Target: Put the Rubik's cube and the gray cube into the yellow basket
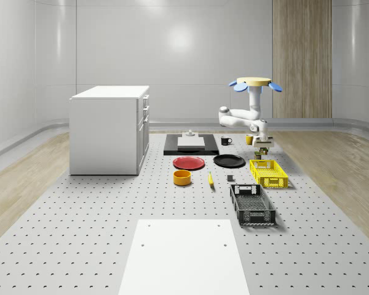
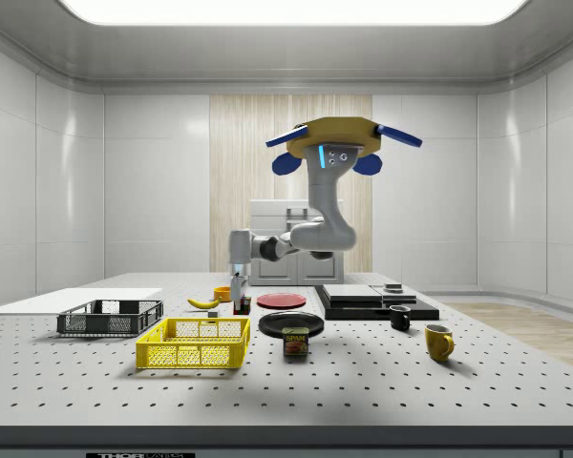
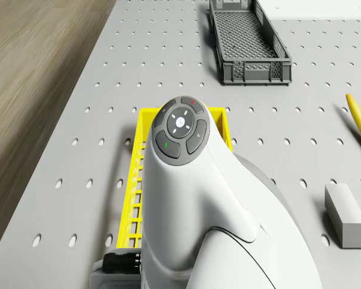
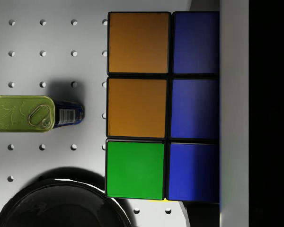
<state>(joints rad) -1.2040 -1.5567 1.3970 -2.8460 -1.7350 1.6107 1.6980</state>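
Observation:
My gripper (image 1: 264, 146) is shut on the Rubik's cube (image 4: 163, 104), whose orange, green and blue tiles face the wrist camera, with one finger (image 4: 234, 113) along its blue side. The cube (image 2: 241, 305) hangs a little above the table, by the far end of the yellow basket (image 1: 269, 173). That basket (image 3: 134, 180) lies below my arm in the drone view. The gray cube (image 3: 346, 215) rests on the table beside the basket, seen small near the banana (image 1: 230, 179). The drone (image 1: 254, 82) hovers above the table's far right part.
A Spam can (image 4: 23, 113) and a black plate (image 4: 61, 203) lie under the gripper. A gray crate (image 1: 252, 204) sits in front of the basket. A banana (image 1: 210, 179), orange bowl (image 1: 182, 177), red plate (image 1: 189, 162), two mugs (image 1: 226, 141) and a white cabinet (image 1: 109, 129) stand to the left.

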